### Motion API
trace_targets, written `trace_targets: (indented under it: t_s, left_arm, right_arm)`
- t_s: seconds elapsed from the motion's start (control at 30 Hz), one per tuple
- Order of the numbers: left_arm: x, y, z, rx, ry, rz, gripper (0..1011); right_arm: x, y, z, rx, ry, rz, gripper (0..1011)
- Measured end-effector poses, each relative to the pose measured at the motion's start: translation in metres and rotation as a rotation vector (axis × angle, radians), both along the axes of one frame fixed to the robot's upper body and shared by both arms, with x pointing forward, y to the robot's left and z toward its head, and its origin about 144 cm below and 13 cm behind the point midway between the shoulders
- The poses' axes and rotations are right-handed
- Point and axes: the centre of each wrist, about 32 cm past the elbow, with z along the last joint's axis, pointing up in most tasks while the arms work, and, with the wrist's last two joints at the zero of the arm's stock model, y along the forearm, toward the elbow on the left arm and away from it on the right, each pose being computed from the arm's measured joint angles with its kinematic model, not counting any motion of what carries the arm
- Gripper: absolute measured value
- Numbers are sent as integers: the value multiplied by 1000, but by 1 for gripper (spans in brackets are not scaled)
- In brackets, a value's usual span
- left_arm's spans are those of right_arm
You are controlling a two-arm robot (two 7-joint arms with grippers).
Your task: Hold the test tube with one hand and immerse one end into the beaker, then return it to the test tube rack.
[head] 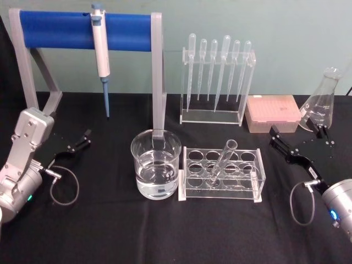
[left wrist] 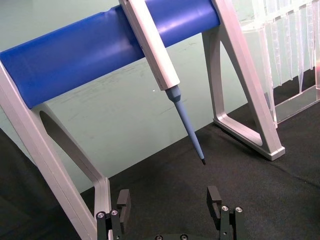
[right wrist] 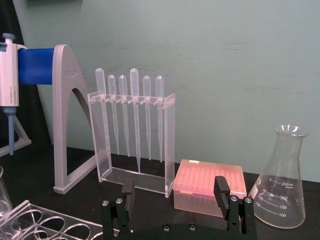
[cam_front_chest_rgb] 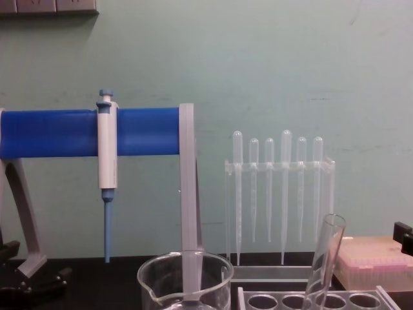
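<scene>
The test tube [head: 223,161] leans in the clear rack [head: 258,190] at lower centre of the head view, its rimmed mouth tipped to the upper right, its round bottom seated in a rack hole; the beaker [head: 155,165], part-filled with clear liquid, stands just left of the rack. The right gripper [head: 273,135] hovers at the right edge, jaws spread wide and holding nothing; the left gripper [head: 85,137] rests at the left edge, likewise spread wide and empty. The tube is judged light, stiff, smooth and breakable — thin glass that would slip under a loose pinch and crack under a hard one. The best hold is probably the bare upper length below the rim, above the rack top — squarely across its width, leaving the lower end free for dipping.
</scene>
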Motion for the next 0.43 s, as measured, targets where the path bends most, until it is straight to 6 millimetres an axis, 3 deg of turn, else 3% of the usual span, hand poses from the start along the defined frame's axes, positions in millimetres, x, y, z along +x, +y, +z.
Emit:
trace_targets:
  t_s: [0.43]
  left_arm:
    - [0,0,0,0,0,0,1000]
  right_arm:
    - [0,0,0,1,1,-1,1003]
